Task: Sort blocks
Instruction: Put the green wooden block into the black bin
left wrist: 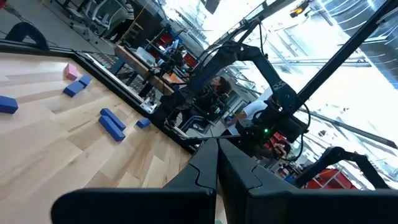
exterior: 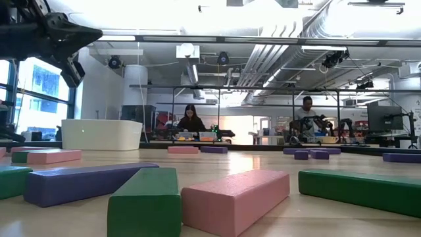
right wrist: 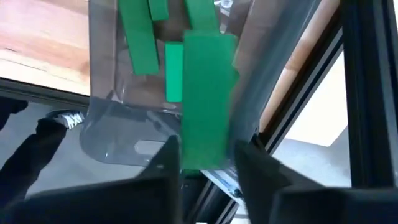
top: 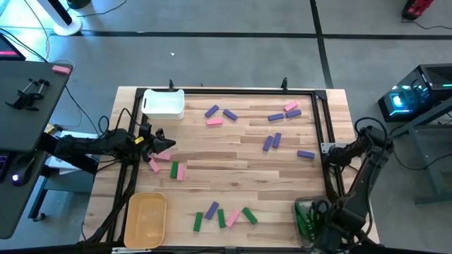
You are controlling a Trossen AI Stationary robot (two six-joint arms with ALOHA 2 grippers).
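Green, purple and pink blocks lie flat and scattered on the wooden table (top: 233, 166): a far group (top: 230, 114), a right group (top: 277, 139) and a near group (top: 221, 217). In the low view the closest are purple (exterior: 85, 181), green (exterior: 145, 201) and pink (exterior: 233, 197). My left gripper (top: 157, 138) (left wrist: 217, 168) is shut and holds nothing I can see; it is raised above pink blocks (top: 162, 154) at the table's left. My right gripper (right wrist: 205, 155) is opening to let go of a green block (right wrist: 205, 93) over the clear bin (right wrist: 106, 124), which holds more green blocks (right wrist: 137, 37). My right gripper has the green block between its two fingers (right wrist: 166, 158), which are opening from the long sides of the end nearest the wrist (right wrist: 202, 146). The block runs out forward along the fingers. It is lifted clear, above the open clear bin at the table's near right corner.
A white bin (top: 164, 103) stands at the far left and a yellow bin (top: 146, 219) at the near left. The clear bin (top: 305, 215) sits against the black frame rail (top: 326, 141) on the right. People sit at desks in the room beyond (exterior: 191, 122).
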